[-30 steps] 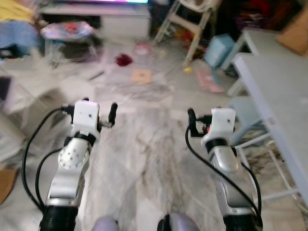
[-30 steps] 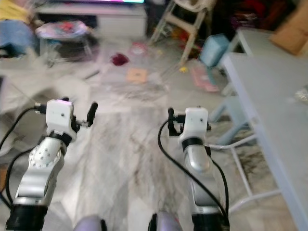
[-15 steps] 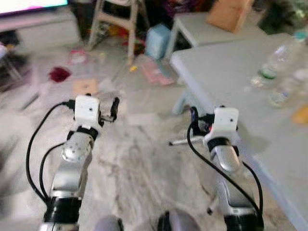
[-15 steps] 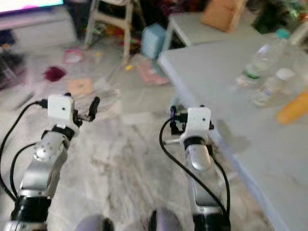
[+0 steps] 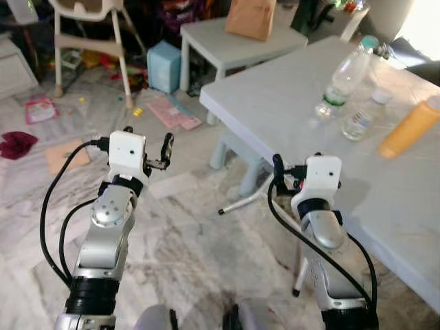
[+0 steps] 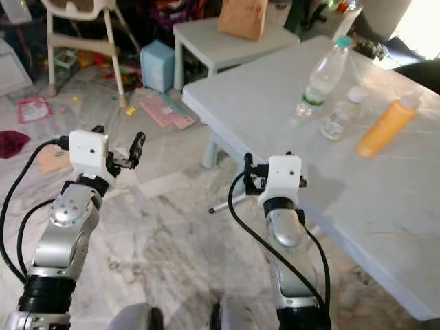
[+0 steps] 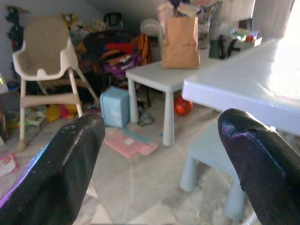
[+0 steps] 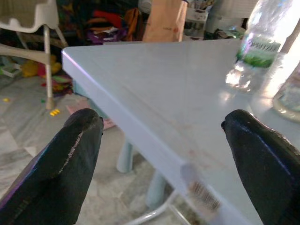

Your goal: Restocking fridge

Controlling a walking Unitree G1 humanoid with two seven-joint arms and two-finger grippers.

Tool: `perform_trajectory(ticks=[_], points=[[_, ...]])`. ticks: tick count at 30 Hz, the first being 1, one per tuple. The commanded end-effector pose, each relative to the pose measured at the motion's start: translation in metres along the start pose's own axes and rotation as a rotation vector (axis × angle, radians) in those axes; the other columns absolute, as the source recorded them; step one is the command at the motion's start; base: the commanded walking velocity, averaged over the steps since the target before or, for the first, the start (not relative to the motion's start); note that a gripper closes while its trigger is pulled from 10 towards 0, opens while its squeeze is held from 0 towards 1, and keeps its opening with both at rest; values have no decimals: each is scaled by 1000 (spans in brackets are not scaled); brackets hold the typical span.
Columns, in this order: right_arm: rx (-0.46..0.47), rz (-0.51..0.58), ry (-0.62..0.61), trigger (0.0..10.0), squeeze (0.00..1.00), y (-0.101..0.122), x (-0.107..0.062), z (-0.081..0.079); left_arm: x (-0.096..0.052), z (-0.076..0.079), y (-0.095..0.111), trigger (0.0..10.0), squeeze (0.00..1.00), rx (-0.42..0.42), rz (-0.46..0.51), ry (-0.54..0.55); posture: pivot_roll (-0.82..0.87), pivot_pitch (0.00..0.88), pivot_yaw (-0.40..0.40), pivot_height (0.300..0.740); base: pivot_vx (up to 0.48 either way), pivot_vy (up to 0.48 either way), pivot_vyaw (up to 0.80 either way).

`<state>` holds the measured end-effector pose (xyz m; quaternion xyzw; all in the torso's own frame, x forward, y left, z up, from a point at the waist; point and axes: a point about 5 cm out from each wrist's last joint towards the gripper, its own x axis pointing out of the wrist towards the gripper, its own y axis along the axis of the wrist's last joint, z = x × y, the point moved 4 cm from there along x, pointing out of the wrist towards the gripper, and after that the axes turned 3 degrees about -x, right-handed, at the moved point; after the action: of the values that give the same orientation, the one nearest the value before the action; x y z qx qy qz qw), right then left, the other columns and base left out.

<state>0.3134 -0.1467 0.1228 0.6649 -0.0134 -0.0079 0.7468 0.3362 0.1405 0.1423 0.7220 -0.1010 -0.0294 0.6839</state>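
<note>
A light grey table (image 5: 275,96) stands to my right. On it are a tall clear water bottle (image 5: 342,75) with a green cap, a shorter clear bottle (image 5: 362,117) with a white cap, and an orange bottle (image 5: 407,128). My right gripper (image 5: 298,159) hovers open at the table's near edge, nothing between its fingers; the tall water bottle (image 8: 262,42) lies ahead of it across the tabletop. My left gripper (image 5: 148,136) is held open over the marble floor, left of the table, with nothing in it.
A small grey table (image 5: 227,38) with a brown paper bag (image 5: 251,17) stands behind. A high chair (image 5: 82,34), a blue box (image 5: 163,65), a pink mat (image 5: 172,113) and a red cloth (image 5: 14,144) clutter the floor. A low stool (image 5: 237,148) sits under the big table.
The camera has swung to the right, bringing the big table and its bottles into view. Both arms keep the same raised pose with open fingers.
</note>
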Motion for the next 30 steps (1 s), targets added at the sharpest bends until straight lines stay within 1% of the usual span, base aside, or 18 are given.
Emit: perform_trajectory(ticks=[1,4,7,9,13,18,27,30], points=[[-4,15,-18,10000,0,4,0,6,0,11,5,10000,0,15,24,-48,4,92,-59,740,442,0,0],[15,25,-7,10000,0,6,1,3,0,15,5,10000,0,-14,24,-54,6,89,-60,740,480,0,-556],[-13,49,9,10000,0,11,1,0,-1,19,7,10000,0,-38,32,-67,6,88,-60,740,477,0,-800],[-20,62,15,10000,0,13,2,-1,-1,21,8,10000,0,-30,37,-73,7,89,-62,740,472,0,-800],[3,78,26,10000,0,20,3,-6,-2,25,9,10000,0,-35,44,-84,6,89,-63,740,472,0,0],[-18,113,42,10000,0,28,6,-9,-3,29,9,10000,0,-49,45,-93,6,93,-65,740,472,0,0],[-65,146,36,10000,0,35,8,-7,-2,31,13,10000,0,-52,60,-102,4,92,-67,740,472,0,0],[-61,147,35,10000,0,35,9,-8,-1,33,14,10000,0,-53,63,-106,4,92,-67,740,477,0,-296]])
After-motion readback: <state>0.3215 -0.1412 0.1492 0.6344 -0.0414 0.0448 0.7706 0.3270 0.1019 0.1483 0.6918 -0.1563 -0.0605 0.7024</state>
